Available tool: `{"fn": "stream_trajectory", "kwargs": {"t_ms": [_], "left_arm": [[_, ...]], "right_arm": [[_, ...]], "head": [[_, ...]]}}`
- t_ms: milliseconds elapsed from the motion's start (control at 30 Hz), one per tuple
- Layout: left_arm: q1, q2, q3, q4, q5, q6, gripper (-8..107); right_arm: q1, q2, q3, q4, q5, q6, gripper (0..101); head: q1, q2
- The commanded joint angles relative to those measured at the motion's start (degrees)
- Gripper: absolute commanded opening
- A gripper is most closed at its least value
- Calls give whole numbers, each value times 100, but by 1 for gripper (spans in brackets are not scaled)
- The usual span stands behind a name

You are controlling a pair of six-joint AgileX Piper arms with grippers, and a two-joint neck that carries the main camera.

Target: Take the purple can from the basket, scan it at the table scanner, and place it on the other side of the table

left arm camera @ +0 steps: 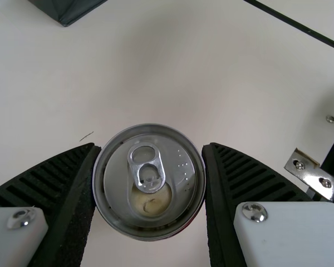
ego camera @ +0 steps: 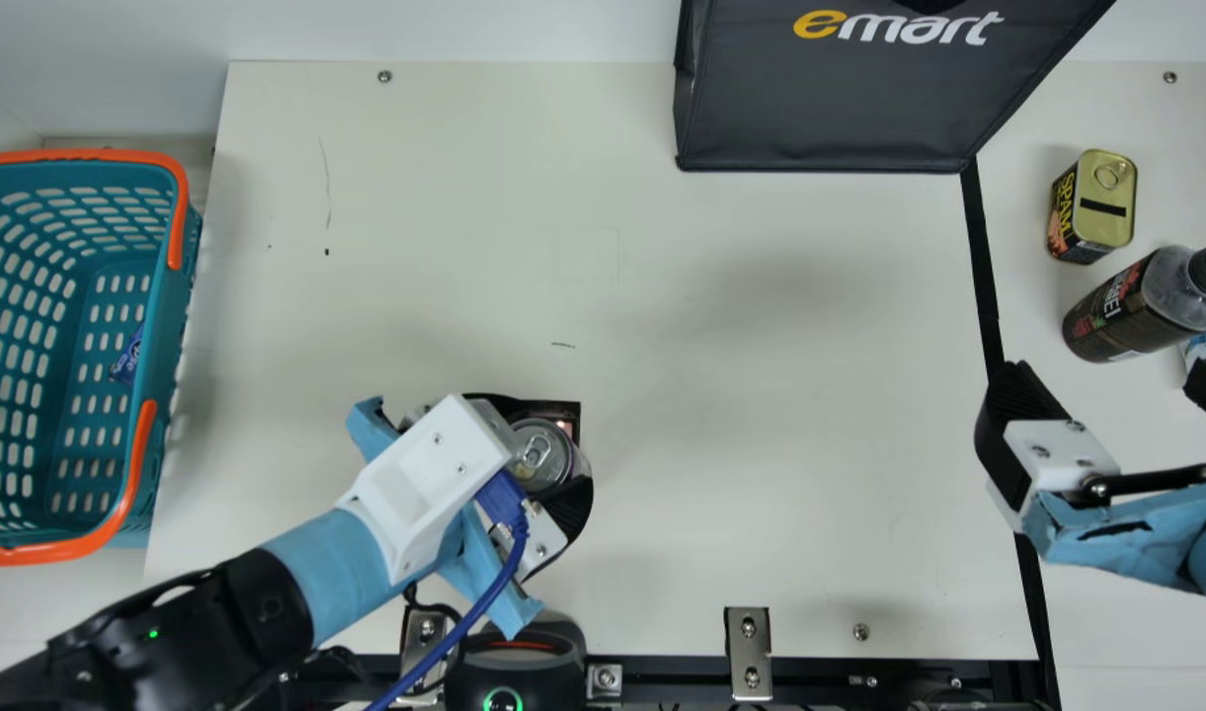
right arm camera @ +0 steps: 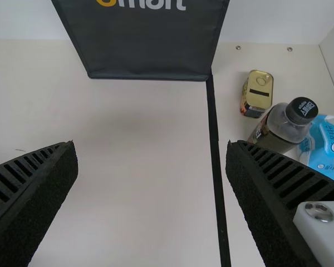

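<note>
My left gripper (ego camera: 528, 459) is shut on a can (ego camera: 541, 452) at the near left-centre of the table in the main view, its silver top with the pull tab facing up. In the left wrist view the can (left arm camera: 149, 183) sits between both ribbed fingers of my left gripper (left arm camera: 150, 183); its side colour is mostly hidden. The scanner (ego camera: 519, 657) stands at the table's near edge, just below that gripper. My right gripper (ego camera: 1116, 395) is open over the right part of the table, and so is my right gripper (right arm camera: 151, 167) in its wrist view, nothing between its fingers.
The teal basket (ego camera: 168, 395) with orange handles stands at the left, a small blue packet (ego camera: 126, 357) inside. A dark bag (ego camera: 840, 99) is at the back. Beyond the black line (ego camera: 983, 267) are a square tin (ego camera: 1091, 205), a dark bottle (ego camera: 1136, 306) and a blue-white pack (right arm camera: 325, 144).
</note>
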Motion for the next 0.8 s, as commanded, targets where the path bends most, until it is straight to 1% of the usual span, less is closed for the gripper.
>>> {"fn": "stream_trajectory", "kwargs": {"t_ms": [0, 167, 367, 600, 767], "left_arm": [[104, -35, -40, -860, 69, 1434, -8], [459, -112, -179, -1954, 361, 2948, -8], [1174, -45, -412, -3330, 936, 4906, -8], [2390, 326, -747, -4701, 1932, 7177, -8], [3255, 706, -943, -5312, 2727, 8529, -8]], "right_arm": [[0, 0, 0, 0, 0, 0, 95], [0, 0, 0, 0, 0, 0, 95], [0, 0, 0, 0, 0, 0, 95], [0, 0, 0, 0, 0, 0, 95], [0, 0, 0, 0, 0, 0, 95]], "head": [[-157, 9], [-157, 9], [-157, 9], [-157, 9], [-157, 9]]}}
